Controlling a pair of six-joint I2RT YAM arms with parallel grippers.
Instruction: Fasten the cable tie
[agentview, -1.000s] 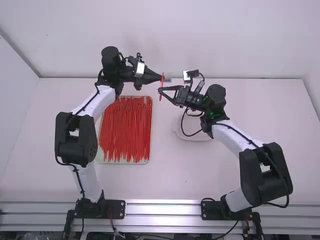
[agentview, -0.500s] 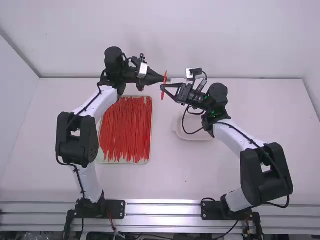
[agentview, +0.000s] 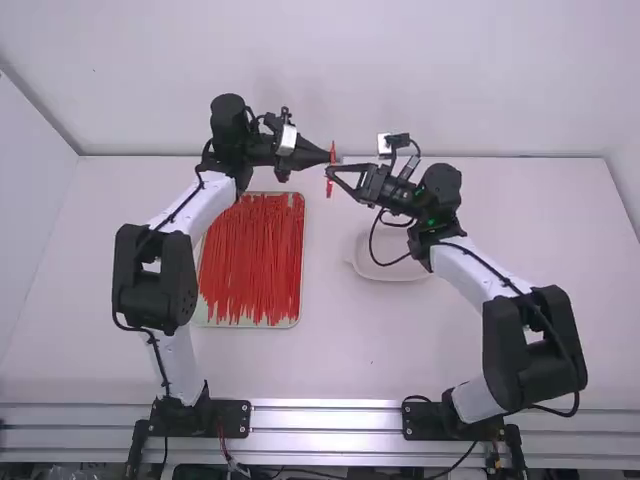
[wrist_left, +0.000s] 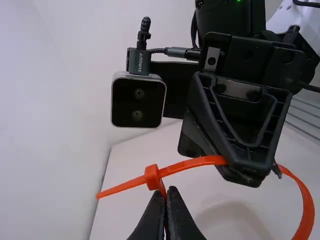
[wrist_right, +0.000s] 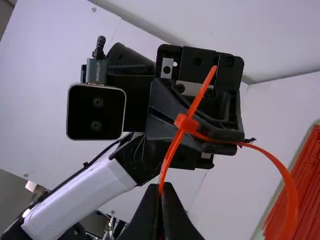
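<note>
- High view: we see the left gripper (agentview: 326, 152) and the right gripper (agentview: 333, 177) raised above the far part of the table (agentview: 520, 220), tip to tip, the right just below the left.
- High view: the red tie (agentview: 328, 190) hangs in the air between the two tips. It touches no surface.
- High view: we cannot tell either gripper's finger state from here.
- High view: a tray (agentview: 292, 320) lies under the left arm and carries a layer of spare ties (agentview: 250, 258). A white dish (agentview: 358, 266) lies under the right arm, just beside the tray.
- Left wrist view: the left gripper (wrist_left: 163, 200) has its fingers pressed together, and their tips meet the tie (wrist_left: 185, 166) directly at its head (wrist_left: 152, 175).
- Left wrist view: from the head a short free end sticks out to one side. On the other side the strap runs into the right gripper (wrist_left: 236, 172), comes out behind it and curves off in a loop.
- Left wrist view: the right arm's camera (wrist_left: 138, 102) faces us, above the head.
- Right wrist view: the right gripper (wrist_right: 161, 192) pinches the strap of the tie (wrist_right: 172, 150) between its closed fingers.
- Right wrist view: the strap rises from there to the head (wrist_right: 182, 121) and goes on past it to a free tip.
- Right wrist view: the left gripper (wrist_right: 220, 135) is clamped on the tie beside the head, and the loop swings out from behind it.
- Right wrist view: the left arm's camera (wrist_right: 96, 111) faces us. The spare ties (wrist_right: 311, 165) show far below.
</note>
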